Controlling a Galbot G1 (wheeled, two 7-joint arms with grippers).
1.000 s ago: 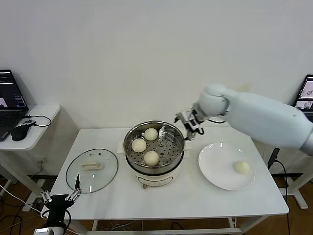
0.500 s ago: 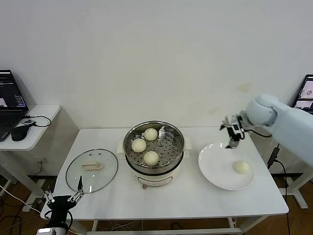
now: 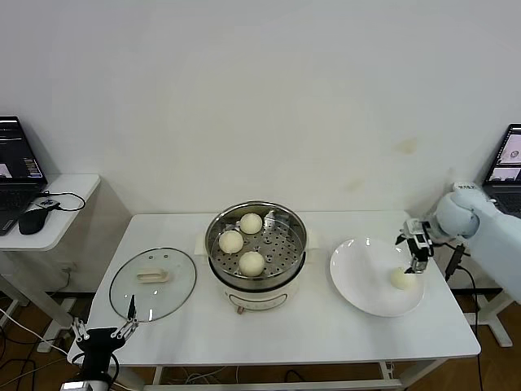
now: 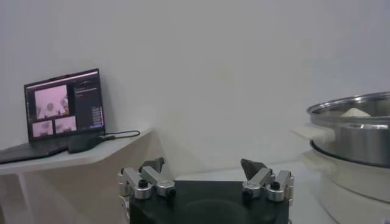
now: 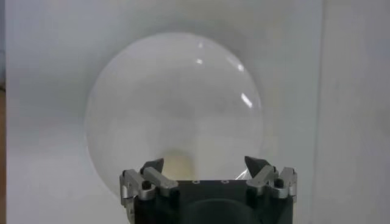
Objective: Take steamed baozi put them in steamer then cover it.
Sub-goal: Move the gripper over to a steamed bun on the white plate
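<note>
Right gripper (image 3: 418, 254), jaws apart, hovers above the last cream-white round bun (image 3: 401, 278) on the flat white plate (image 3: 358, 281) near the tabletop's right edge; it probably must descend and close.

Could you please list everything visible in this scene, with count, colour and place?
Steamed baozi: four, cream-white; three in the steamer, one on the plate.
Steamer: one, shiny steel on a cream base, table centre.
Plate: one, white, to the right of the steamer.
Glass lid: one, clear with a cream handle, lying flat to the left of the steamer.
Table: one, white.
Side desk: one, white, far left, with a laptop and a black mouse.
Second laptop: one, far right edge.
Left gripper: open, low at the table's front left corner.
Right gripper: open, over the plate's baozi.
</note>
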